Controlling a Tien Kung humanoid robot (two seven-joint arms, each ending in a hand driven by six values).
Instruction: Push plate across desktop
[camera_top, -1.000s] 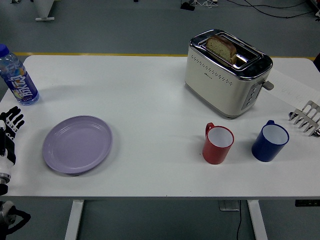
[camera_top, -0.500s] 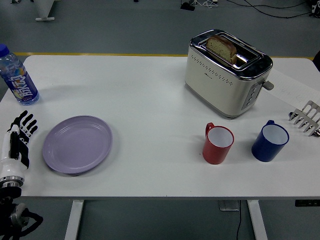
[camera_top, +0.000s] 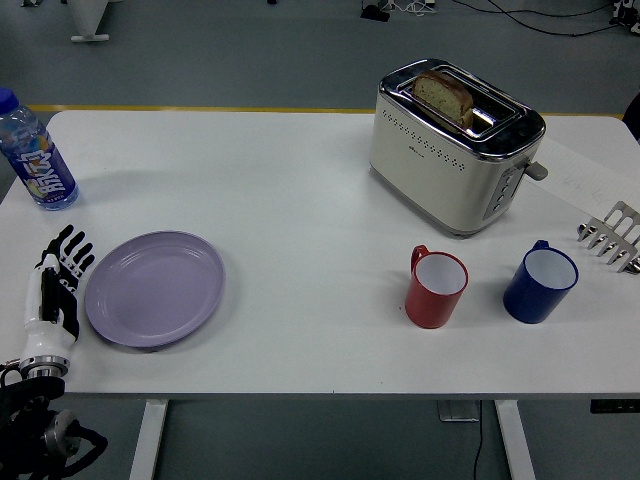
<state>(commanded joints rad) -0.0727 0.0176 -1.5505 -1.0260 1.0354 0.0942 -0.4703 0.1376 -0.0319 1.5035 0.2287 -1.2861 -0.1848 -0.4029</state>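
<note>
A lilac plate (camera_top: 154, 288) lies flat on the white table (camera_top: 300, 200), at its front left. My left hand (camera_top: 57, 283) sits just left of the plate's rim, fingers stretched forward and spread, holding nothing. A narrow gap separates the hand from the plate; I cannot tell whether they touch. My right hand is out of view.
A water bottle with a blue cap (camera_top: 34, 155) stands at the left edge behind my hand. A cream toaster (camera_top: 452, 145) with a bread slice is at the back right. A red mug (camera_top: 436, 287), a blue mug (camera_top: 540, 282) and a metal rack (camera_top: 612, 235) stand at the right.
My left hand has moved right over the table, from the picture's left edge to just beside the plate. The plate has not moved.
</note>
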